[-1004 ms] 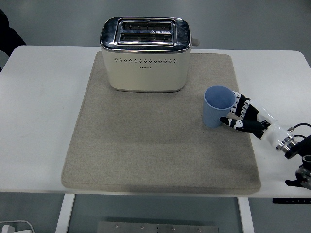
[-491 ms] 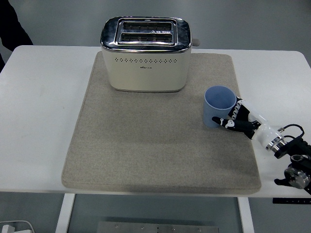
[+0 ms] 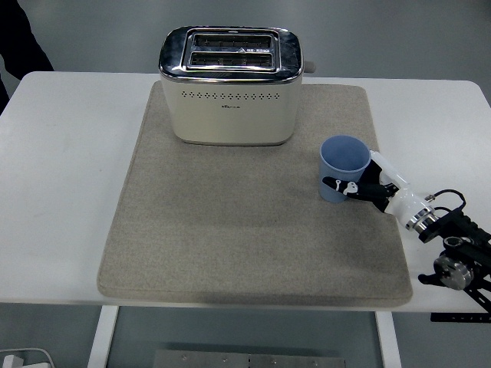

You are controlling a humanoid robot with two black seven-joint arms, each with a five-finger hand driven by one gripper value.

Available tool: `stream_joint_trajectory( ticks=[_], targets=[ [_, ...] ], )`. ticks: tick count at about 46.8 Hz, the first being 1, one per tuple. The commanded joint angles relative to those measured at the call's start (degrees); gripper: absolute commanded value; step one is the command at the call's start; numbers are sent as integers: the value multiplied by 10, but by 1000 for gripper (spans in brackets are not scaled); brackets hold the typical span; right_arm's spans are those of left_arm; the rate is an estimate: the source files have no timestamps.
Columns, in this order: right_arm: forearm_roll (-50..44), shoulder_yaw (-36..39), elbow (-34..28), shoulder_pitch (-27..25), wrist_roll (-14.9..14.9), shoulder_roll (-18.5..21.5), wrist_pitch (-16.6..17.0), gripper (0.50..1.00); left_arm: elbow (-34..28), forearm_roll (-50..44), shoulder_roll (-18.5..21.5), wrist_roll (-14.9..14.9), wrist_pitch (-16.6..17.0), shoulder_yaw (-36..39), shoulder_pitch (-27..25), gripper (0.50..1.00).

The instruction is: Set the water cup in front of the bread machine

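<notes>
At four o'clock on the mat (image 3: 230, 230), my right hand (image 3: 367, 188) grips the cup (image 3: 344, 169); a loose hold could tip it.

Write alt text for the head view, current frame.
The robot's right hand wraps its fingers around a blue cup standing upright on a beige mat, right of a cream two-slot toaster on the white table.

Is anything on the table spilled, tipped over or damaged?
Nothing stands out. The blue cup stands upright on the mat with the right hand wrapped around it. The toaster sits squarely at the mat's far edge. No spill shows.
</notes>
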Motion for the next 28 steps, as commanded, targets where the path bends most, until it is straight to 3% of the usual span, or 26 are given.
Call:
stream_joint_trajectory(
  ticks=[1,3,19,28],
  targets=[
    [-1,0,0,1,0,0,1,533,0,0,0,0,-1,0,0,1000],
    [-1,1,0,1,0,0,-1,500,0,0,0,0,-1,0,0,1000],
    [5,5,1,16,-1,4,-11,500,-1,1,0,0,-1,1,0,1000],
    [3,-3,1,26,-1,52,-19,500,-1,1,0,0,-1,1,-1,1000]
  ],
)
